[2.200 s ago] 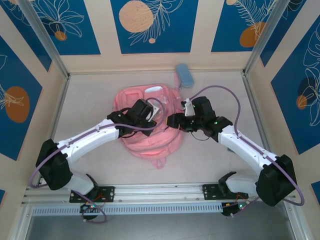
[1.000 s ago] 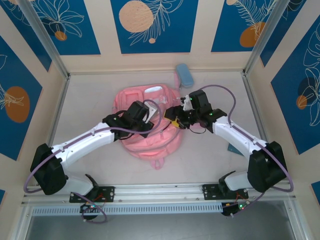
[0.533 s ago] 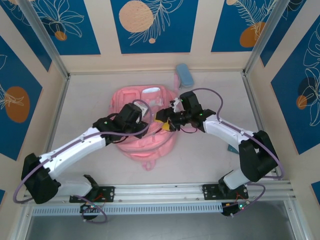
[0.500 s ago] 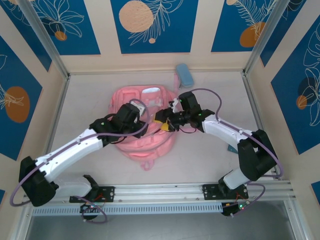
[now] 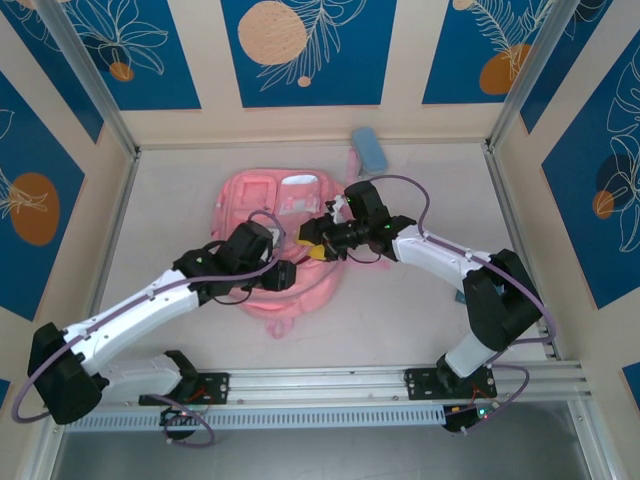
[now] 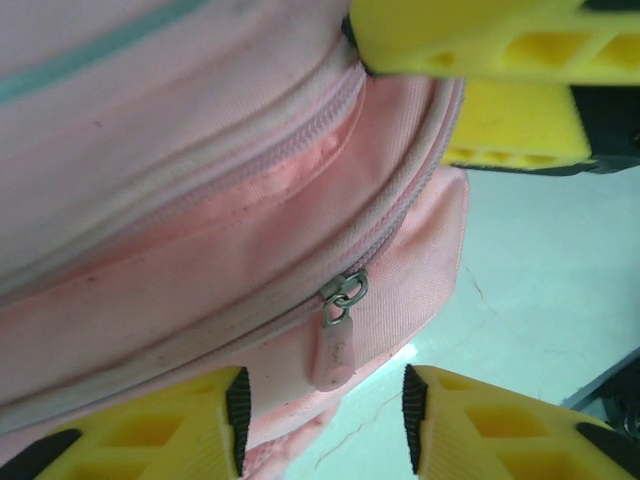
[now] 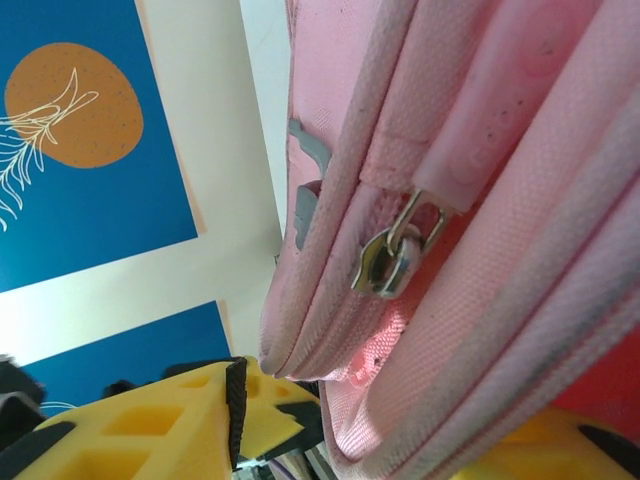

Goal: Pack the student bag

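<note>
White arm links (image 5: 130,310) w/ black joints (image 5: 500,300), purple cables (image 5: 398,179), yellow end effector pads (image 6: 480,40).

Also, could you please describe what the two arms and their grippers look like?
Both the left arm and right arm have white links with bulky black joints, and a purple cable loops along each. The left gripper and right gripper carry yellow fingers with moulded rectangular recesses.

Pink student bag (image 5: 250,195); yellow fingers (image 6: 510,435); light-blue pencil case (image 5: 368,150); blue walls (image 5: 345,60), orange circles.
</note>
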`<state>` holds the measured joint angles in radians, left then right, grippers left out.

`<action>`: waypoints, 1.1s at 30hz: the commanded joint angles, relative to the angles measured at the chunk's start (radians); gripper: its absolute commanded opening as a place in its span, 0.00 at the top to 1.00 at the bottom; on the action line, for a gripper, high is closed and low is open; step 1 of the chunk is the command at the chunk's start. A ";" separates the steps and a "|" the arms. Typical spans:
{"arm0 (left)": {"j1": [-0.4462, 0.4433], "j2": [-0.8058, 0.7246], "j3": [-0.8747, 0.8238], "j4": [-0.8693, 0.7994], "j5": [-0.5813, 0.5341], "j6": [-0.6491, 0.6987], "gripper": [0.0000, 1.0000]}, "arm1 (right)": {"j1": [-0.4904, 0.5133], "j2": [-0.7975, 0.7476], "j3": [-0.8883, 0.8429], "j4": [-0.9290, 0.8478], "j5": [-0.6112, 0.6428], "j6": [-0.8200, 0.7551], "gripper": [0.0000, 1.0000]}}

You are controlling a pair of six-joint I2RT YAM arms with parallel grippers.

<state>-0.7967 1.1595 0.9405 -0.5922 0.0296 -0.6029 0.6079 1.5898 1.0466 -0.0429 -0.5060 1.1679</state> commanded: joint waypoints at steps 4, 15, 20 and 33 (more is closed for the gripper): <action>-0.011 0.054 -0.019 0.066 0.039 -0.060 0.63 | 0.015 0.006 0.049 0.051 -0.032 0.009 0.54; -0.011 0.103 -0.025 0.075 -0.004 -0.105 0.71 | 0.024 0.006 0.046 0.065 -0.043 0.019 0.56; -0.011 0.103 -0.026 0.072 -0.002 -0.103 0.85 | 0.024 0.003 0.043 0.066 -0.042 0.017 0.57; -0.006 0.051 -0.012 -0.109 -0.167 -0.021 1.00 | -0.003 -0.059 -0.009 -0.038 0.126 0.003 0.84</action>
<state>-0.8043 1.2404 0.9215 -0.5919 -0.0353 -0.6624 0.6235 1.5894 1.0470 -0.0963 -0.4328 1.1717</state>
